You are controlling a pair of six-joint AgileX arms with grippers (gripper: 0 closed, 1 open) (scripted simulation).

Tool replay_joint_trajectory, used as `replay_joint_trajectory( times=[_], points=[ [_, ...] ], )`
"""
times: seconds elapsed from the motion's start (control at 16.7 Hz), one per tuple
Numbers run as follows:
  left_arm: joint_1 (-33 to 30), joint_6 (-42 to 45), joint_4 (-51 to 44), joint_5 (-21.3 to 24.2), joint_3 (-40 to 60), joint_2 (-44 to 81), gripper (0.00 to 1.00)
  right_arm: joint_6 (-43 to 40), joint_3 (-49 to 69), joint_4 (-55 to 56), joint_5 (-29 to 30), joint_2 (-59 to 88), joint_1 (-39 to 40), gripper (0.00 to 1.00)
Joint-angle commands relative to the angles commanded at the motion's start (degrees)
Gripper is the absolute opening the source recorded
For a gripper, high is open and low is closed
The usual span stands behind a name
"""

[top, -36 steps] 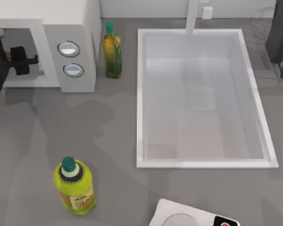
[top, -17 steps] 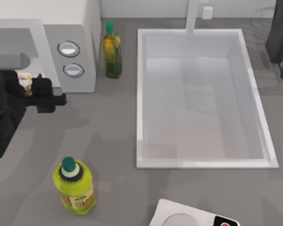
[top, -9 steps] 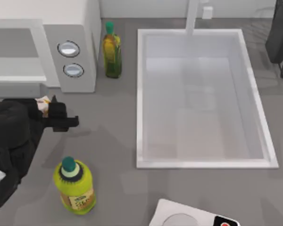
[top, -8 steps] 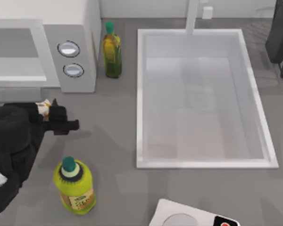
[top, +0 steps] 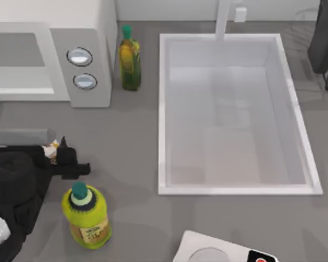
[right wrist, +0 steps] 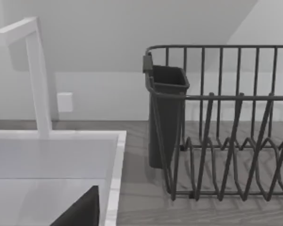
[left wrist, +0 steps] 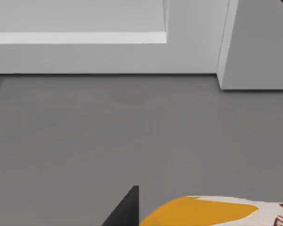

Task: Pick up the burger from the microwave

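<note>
The left gripper (top: 59,158) holds the burger (top: 51,150) tight above the table (top: 126,142), out in front of the microwave (top: 54,54).

Grey countertop (top: 126,136), white sink (top: 164,109)

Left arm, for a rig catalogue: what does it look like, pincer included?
The left arm is matte black and bulky, with rounded segments and a white patch near the picture's lower edge. Its pincer is black and blocky, with flat angular fingers.
</note>
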Motion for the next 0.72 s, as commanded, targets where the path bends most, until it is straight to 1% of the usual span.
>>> replay_joint_trajectory(
  times=[0.18, 0.72],
  points=[
    [0.0, 0.0, 0.0, 0.0, 0.0, 0.0, 0.00, 0.0, 0.0, 0.0, 0.0, 0.0, 0.0, 1.00],
    [0.0, 0.0, 0.0, 0.0, 0.0, 0.0, 0.68, 0.0, 0.0, 0.0, 0.0, 0.0, 0.0, 1.00]
  ],
)
